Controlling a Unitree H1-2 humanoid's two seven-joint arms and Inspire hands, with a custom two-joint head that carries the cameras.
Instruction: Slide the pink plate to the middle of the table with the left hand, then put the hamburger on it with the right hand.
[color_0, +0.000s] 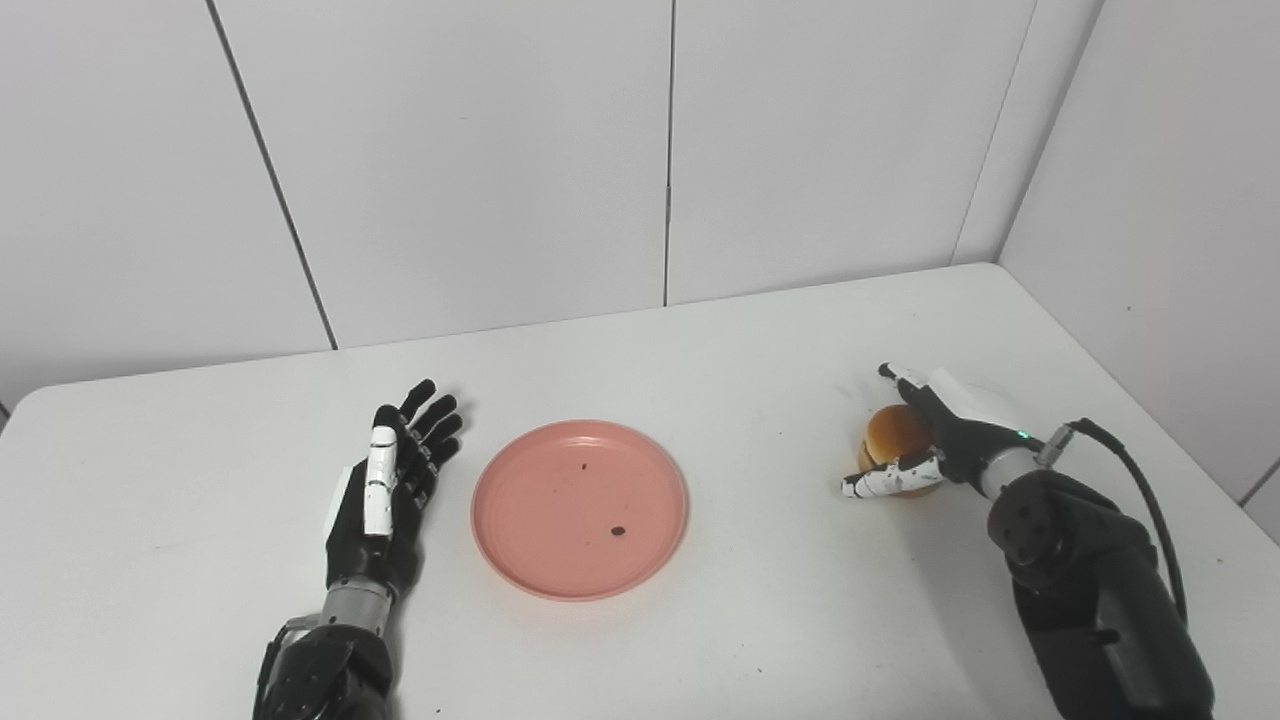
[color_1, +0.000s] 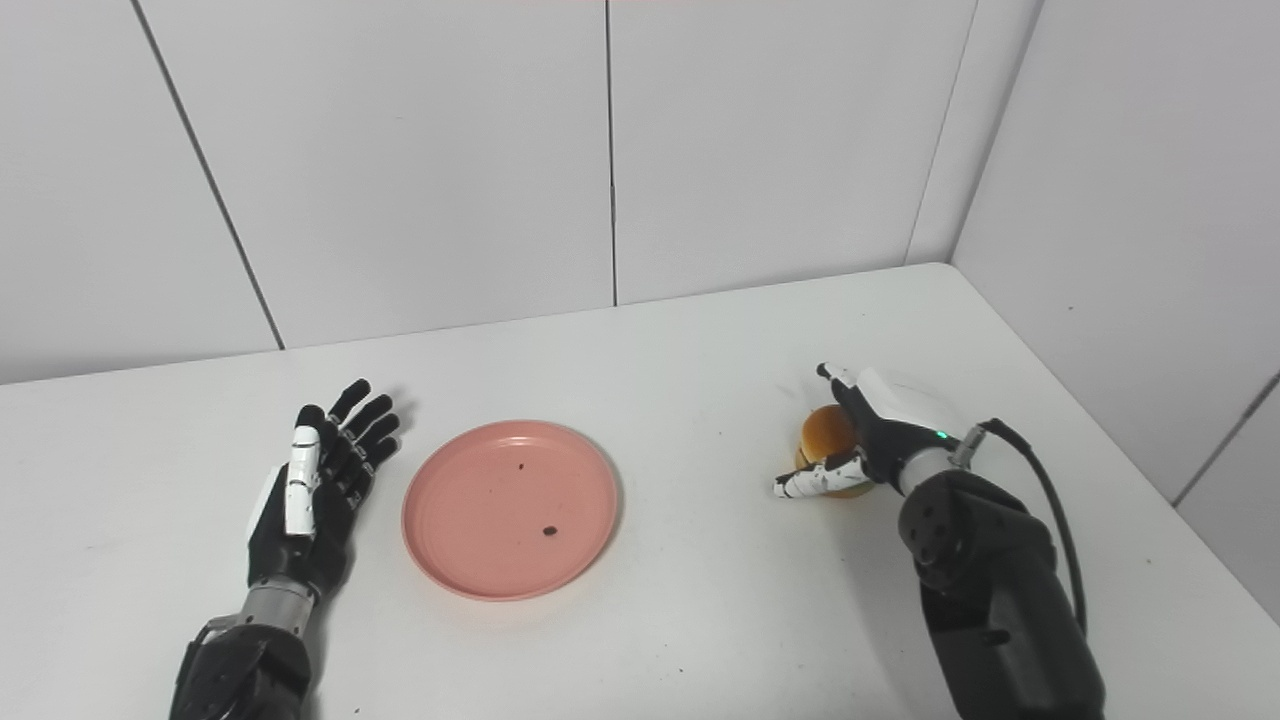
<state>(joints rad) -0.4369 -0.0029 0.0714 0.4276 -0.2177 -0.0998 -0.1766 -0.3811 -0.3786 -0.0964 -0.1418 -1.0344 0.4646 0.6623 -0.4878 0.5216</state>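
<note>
The pink plate (color_0: 579, 508) lies flat near the middle of the white table, with two small dark specks on it. My left hand (color_0: 390, 490) rests open just left of the plate, fingers straight and apart, not touching it. The hamburger (color_0: 893, 440), with a brown bun, sits on the table at the right. My right hand (color_0: 925, 440) is around it: the thumb lies along its front, the fingers (color_0: 905, 385) reach past its back. The fingers are still spread, not closed on it.
The table (color_0: 720, 350) meets white wall panels at the back and at the right. Its right edge runs close beside my right arm (color_0: 1090, 590). A black cable (color_0: 1140, 490) loops from the right wrist.
</note>
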